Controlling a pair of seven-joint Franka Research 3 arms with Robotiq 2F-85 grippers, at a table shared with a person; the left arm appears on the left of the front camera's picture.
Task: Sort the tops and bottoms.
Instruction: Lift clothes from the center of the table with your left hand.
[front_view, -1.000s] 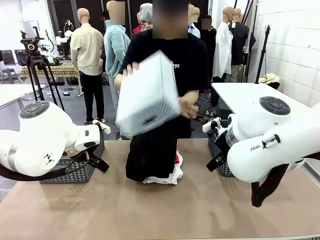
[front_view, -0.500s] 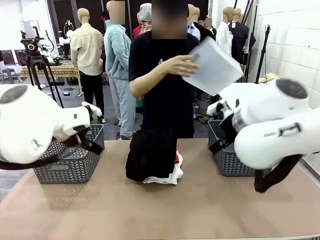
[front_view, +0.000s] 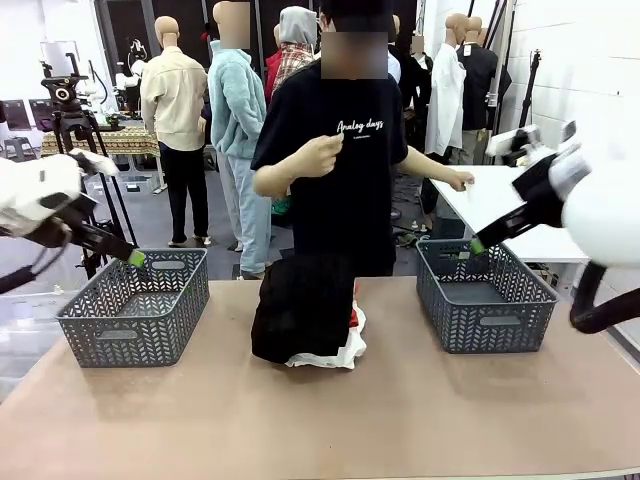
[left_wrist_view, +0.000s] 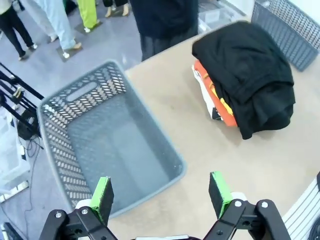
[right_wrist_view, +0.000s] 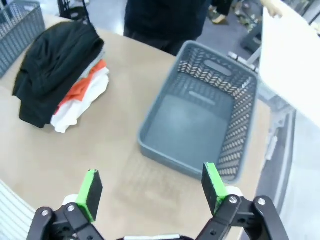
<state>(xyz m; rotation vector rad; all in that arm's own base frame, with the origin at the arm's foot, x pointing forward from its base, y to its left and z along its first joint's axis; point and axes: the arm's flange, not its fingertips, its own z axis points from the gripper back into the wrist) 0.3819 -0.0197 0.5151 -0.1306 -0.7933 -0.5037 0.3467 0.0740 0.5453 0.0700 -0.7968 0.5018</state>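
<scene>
The tan worktop (front_view: 400, 420) carried a clothing pile (front_view: 300, 310) between two baskets (front_view: 135, 335) (front_view: 485, 325). Left claw (left_wrist_view: 160, 192) and right claw (right_wrist_view: 150, 186) hovered above, jaws spread, empty.

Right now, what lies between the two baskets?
The pile: black bottoms over orange and white tops. The front view shows it about midway between the left basket and the right basket, with bare table either side.

Got the bottoms (front_view: 300, 310) heaped on the tops (front_view: 340, 353) in the middle of the table (front_view: 320, 430), left basket (front_view: 130, 335) and right basket (front_view: 485, 325) off to either side, person (front_view: 340, 180) right behind the heap.
</scene>
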